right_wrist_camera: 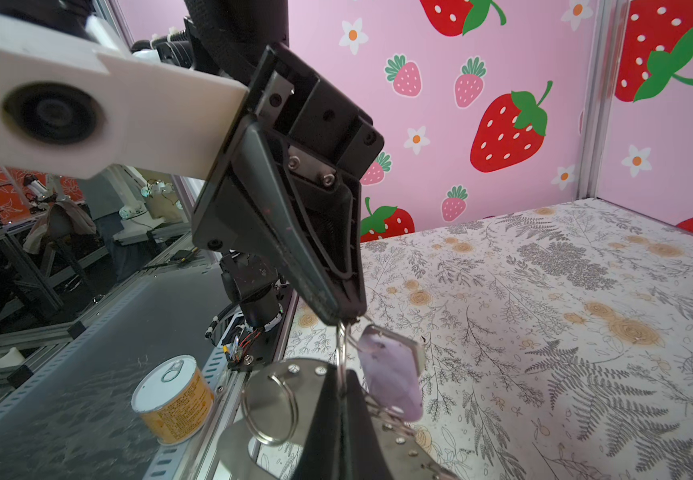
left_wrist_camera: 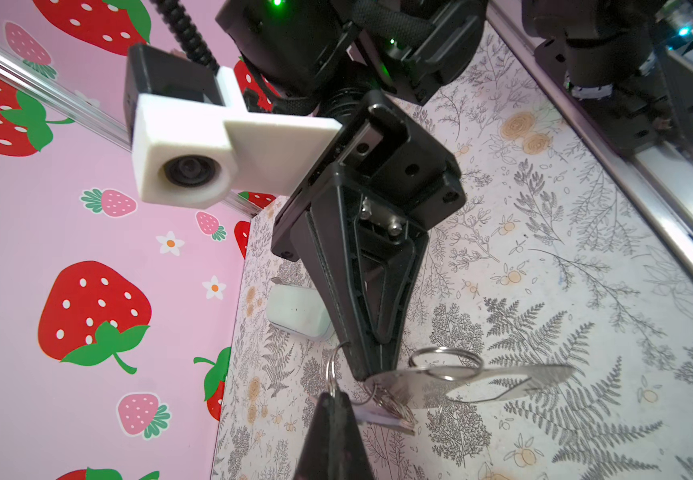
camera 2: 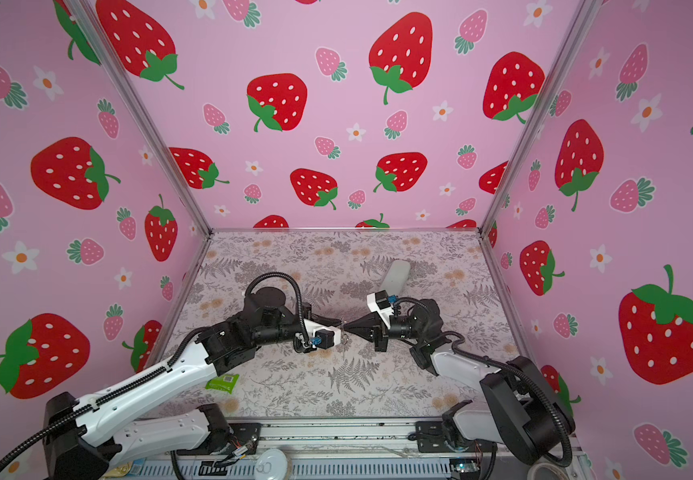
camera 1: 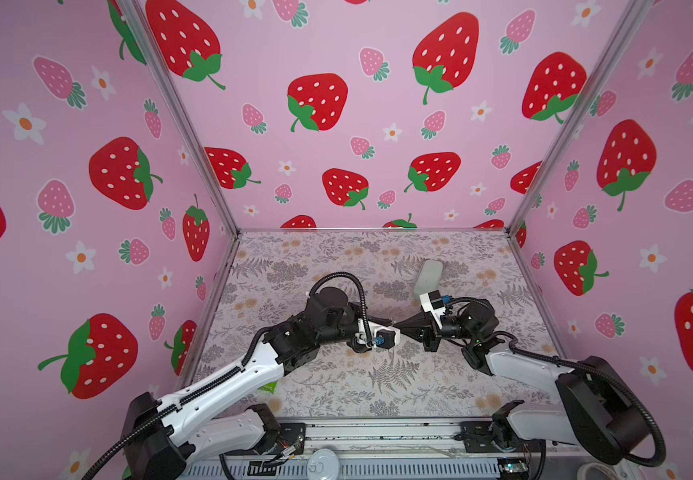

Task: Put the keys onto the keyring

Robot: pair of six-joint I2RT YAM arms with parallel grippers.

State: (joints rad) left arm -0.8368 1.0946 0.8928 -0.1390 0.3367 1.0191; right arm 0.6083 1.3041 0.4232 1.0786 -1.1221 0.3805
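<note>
Both grippers meet tip to tip above the middle of the table (camera 1: pixel 336 395). My left gripper (left_wrist_camera: pixel 331 395) is shut on a thin wire ring (left_wrist_camera: pixel 330 365) of the keys, whose pale lilac head (right_wrist_camera: pixel 390 374) hangs beside the tips. Facing it, my right gripper (right_wrist_camera: pixel 342 376) is shut on the keyring (right_wrist_camera: pixel 278 399), a flat grey-silver loop carrying a small split ring (left_wrist_camera: pixel 444 363). The keyring (left_wrist_camera: pixel 482 380) sticks out sideways from the right gripper (left_wrist_camera: pixel 363 372). In both top views the tips (camera 1: pixel 394 324) (camera 2: pixel 341 325) hide the small parts.
A pale grey-green oblong case (camera 1: pixel 428 276) lies behind the right arm. A green packet (camera 2: pixel 222 382) sits near the front left, partly under the left arm. A tin can (right_wrist_camera: pixel 172 399) stands on the rail outside the front edge. Strawberry walls enclose three sides.
</note>
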